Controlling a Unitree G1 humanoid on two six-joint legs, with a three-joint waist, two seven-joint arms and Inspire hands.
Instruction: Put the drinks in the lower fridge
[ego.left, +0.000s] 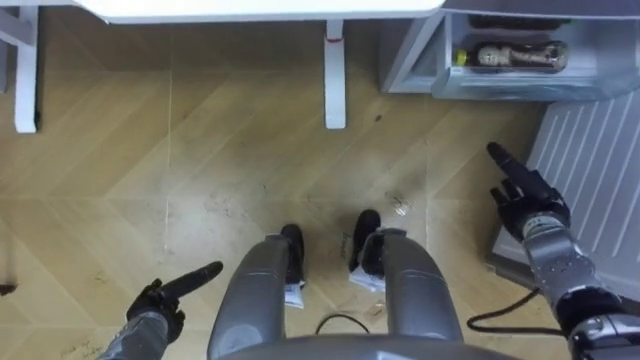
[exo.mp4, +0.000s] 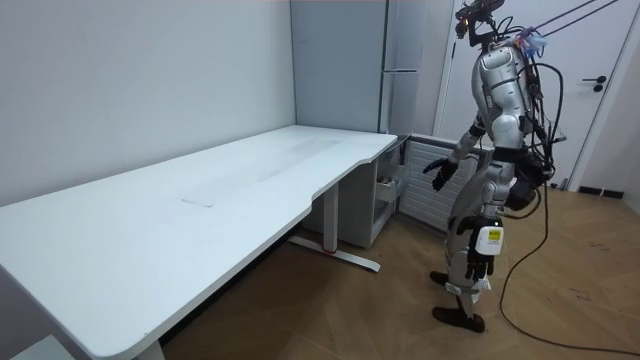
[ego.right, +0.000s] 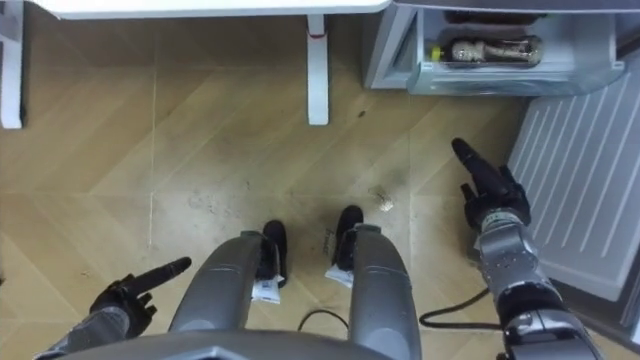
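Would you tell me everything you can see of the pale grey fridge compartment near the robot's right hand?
The pale grey fridge compartment sits low, right of the white desk leg. Its inside is open to view, with smooth, plastic-looking walls and a paler front rim. A brownish bottle-like item lies on its side inside; its kind cannot be told. A white ribbed panel lies below and right of it. The robot's right hand, fingers straight, is apart from it.

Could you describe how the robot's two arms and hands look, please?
The left hand and the right hand are both black, with slim fingers. The right forearm is a silver-grey cylinder with ringed segments, darker near the elbow. The left forearm is grey too.
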